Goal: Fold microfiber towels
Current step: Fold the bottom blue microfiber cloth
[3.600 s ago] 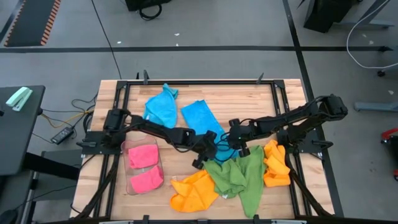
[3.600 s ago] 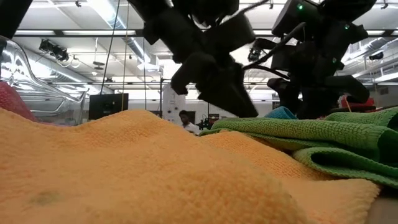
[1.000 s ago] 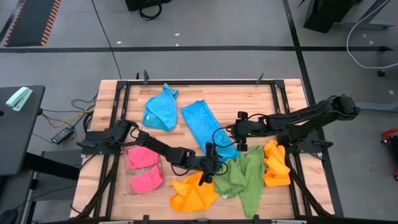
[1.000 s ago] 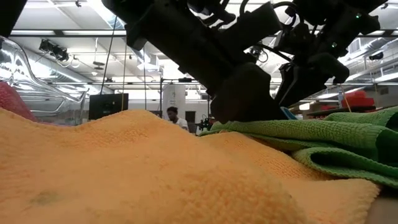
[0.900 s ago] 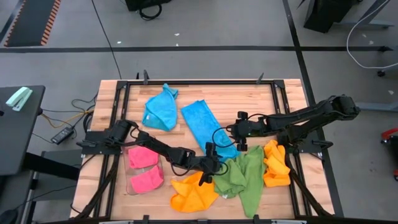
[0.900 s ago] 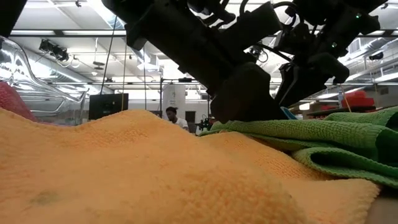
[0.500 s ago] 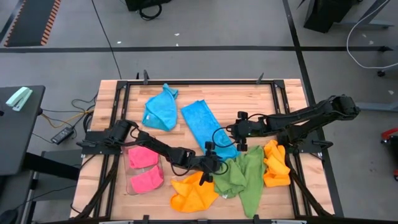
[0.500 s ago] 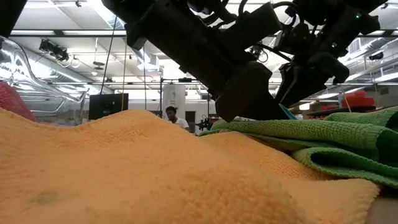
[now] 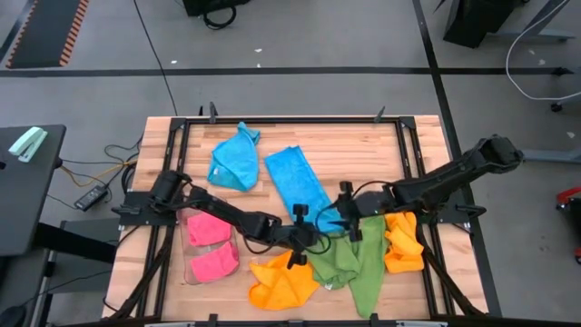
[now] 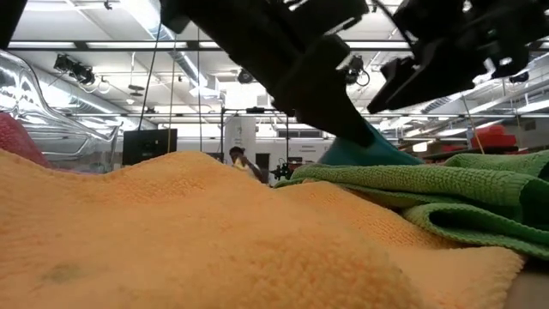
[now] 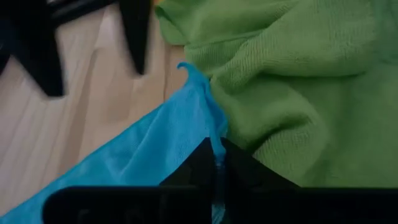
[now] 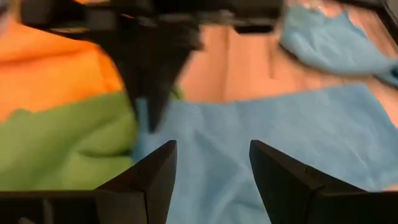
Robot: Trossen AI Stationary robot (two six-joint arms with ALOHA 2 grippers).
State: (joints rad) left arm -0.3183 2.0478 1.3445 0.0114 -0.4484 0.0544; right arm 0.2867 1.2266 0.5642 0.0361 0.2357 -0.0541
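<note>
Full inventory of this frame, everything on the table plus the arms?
Sky blue microfiber towels: two; flat one at table centre, crumpled one beside it toward the far left.
Green microfiber towels: two, near edge, right of centre.
Orange microfiber towels: two; one at near edge, one at right.
Pink microfiber towels: two, in the clear plastic tray, near left.
Wooden table: one, light wood.
Left gripper: shut on the flat blue towel's near corner.
Right gripper: open, over the same towel's near end.
</note>
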